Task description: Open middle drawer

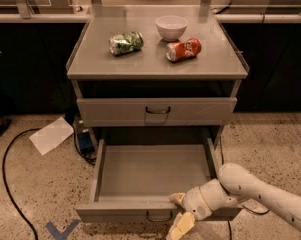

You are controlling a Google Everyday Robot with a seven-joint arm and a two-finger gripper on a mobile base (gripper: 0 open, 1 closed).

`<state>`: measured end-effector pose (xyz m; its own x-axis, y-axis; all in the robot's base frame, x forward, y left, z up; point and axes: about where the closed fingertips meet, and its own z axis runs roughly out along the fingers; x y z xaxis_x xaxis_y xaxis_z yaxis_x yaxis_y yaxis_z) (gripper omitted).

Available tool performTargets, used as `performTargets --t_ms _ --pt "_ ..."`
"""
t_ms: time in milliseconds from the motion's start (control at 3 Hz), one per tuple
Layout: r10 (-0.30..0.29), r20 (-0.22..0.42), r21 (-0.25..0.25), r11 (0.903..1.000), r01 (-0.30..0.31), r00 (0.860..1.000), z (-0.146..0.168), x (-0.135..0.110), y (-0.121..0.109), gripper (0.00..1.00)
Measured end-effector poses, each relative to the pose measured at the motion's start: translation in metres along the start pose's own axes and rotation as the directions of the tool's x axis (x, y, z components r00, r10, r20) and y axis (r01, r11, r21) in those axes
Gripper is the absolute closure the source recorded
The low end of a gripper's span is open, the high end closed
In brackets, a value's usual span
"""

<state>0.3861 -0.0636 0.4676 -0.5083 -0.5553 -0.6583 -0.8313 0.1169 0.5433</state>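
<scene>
The middle drawer of the grey cart is pulled far out, and its inside is bare. Its small dark wire handle is centred on the front panel. My gripper is at that front panel, just right of the handle. One pale finger sits over the top rim and the other hangs down the front face, so the panel sits loosely between them. The white arm comes in from the lower right. The narrower drawer above is shut. Any drawer below is hidden.
On the cart top are a crumpled green can, a white bowl and a red can on its side. A sheet of paper and a black cable lie on the floor to the left. Blue tape marks the floor.
</scene>
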Motion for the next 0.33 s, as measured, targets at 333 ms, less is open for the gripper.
performTargets --t_ms 333 --pt "0.0 0.0 0.0 1.0 0.0 1.0 0.0 0.0 0.0 0.0"
